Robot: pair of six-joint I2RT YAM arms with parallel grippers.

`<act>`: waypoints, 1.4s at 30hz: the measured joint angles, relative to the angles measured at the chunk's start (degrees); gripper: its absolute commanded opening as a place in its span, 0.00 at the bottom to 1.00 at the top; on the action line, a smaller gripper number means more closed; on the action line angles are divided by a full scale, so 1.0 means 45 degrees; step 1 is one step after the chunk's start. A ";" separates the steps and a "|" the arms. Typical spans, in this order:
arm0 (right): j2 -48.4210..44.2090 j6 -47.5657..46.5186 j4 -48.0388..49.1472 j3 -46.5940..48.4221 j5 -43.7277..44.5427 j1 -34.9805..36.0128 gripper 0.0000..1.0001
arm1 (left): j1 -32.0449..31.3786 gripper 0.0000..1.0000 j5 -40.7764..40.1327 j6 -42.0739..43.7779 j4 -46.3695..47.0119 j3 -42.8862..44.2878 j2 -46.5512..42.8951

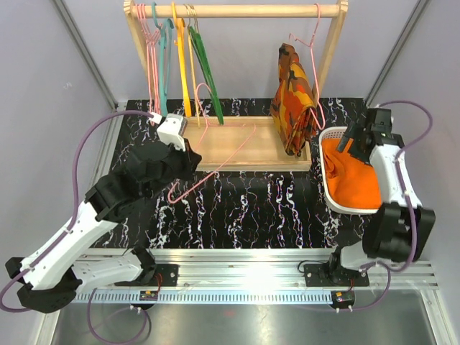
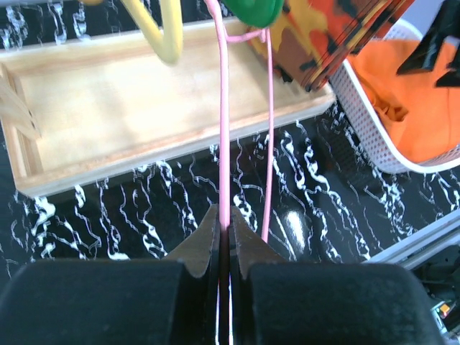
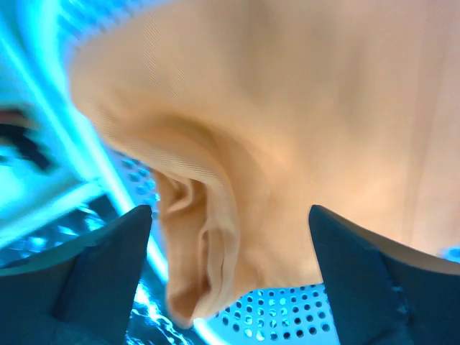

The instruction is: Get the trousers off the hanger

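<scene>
The pale-pink wire hanger [image 1: 223, 157] lies slanted over the wooden base's front edge with no cloth on it. My left gripper [image 1: 192, 167] is shut on its wire; in the left wrist view the jaws [image 2: 225, 223] pinch the pink wire [image 2: 223, 129]. The solid-orange trousers [image 1: 352, 180] lie bunched in the white perforated basket [image 1: 338, 205] at the right. My right gripper [image 1: 357, 147] is open just over them. In the right wrist view its gripper [image 3: 230, 212] has fingers spread either side of a fold of the trousers [image 3: 287, 108], not closed on it.
A wooden rack [image 1: 237, 11] stands at the back on a wooden tray base [image 1: 230, 147]. It holds pink hangers [image 1: 151, 50], green hangers [image 1: 205, 65], a yellow hanger [image 1: 181, 65], and a camouflage garment [image 1: 293, 100] on another pink hanger. The table is black marble-patterned.
</scene>
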 measured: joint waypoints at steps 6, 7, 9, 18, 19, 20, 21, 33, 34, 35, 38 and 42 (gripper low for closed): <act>-0.3691 0.0350 0.0078 0.0185 0.0019 0.0005 0.99 | -0.1472 0.00 -0.1710 0.1268 0.0505 0.1248 0.0724; -0.4367 0.0393 0.0092 0.0146 -0.0078 0.0010 0.99 | -0.1749 0.00 -0.2030 0.1574 0.0656 0.1481 0.0952; -0.5620 0.0466 0.0097 0.0112 -0.0287 0.0029 1.00 | -0.2220 0.00 -0.2501 0.2186 0.1001 0.1919 0.1443; -0.7956 0.0670 0.0078 0.0112 -0.1885 0.0053 0.99 | -0.3245 0.00 -0.3560 0.4099 0.2244 0.3264 0.2793; -0.7995 0.0670 0.0053 0.0112 -0.2113 0.0053 0.99 | -0.3308 0.00 -0.3580 0.4250 0.2380 0.3619 0.3031; -0.8009 0.0665 0.0019 0.0112 -0.2229 0.0053 0.99 | -0.3376 0.00 -0.3570 0.4362 0.2531 0.3813 0.3177; -0.8014 0.0651 -0.0039 0.0112 -0.2346 0.0068 1.00 | -0.3492 0.00 -0.3507 0.4483 0.2705 0.3905 0.3249; -0.8340 0.0403 -0.0491 0.0296 -0.2288 0.0573 1.00 | -0.4435 0.00 -0.1248 0.4517 0.2176 0.2579 0.1792; -0.8320 0.0403 -0.0529 0.0330 -0.2302 0.0573 0.99 | -0.4444 0.00 -0.1326 0.4459 0.2157 0.2526 0.1627; -0.8306 0.0408 -0.0529 0.0350 -0.2317 0.0578 0.99 | -0.4444 0.00 -0.1569 0.4371 0.2171 0.2569 0.1530; -0.8267 0.0423 -0.0534 0.0379 -0.2409 0.0578 0.99 | -0.4444 0.00 -0.2895 0.4211 0.2093 0.3419 0.1870; -0.8306 0.0510 -0.0578 0.0442 -0.2560 0.0578 0.99 | -0.4430 0.00 -0.5280 0.4163 0.1729 0.5989 0.3847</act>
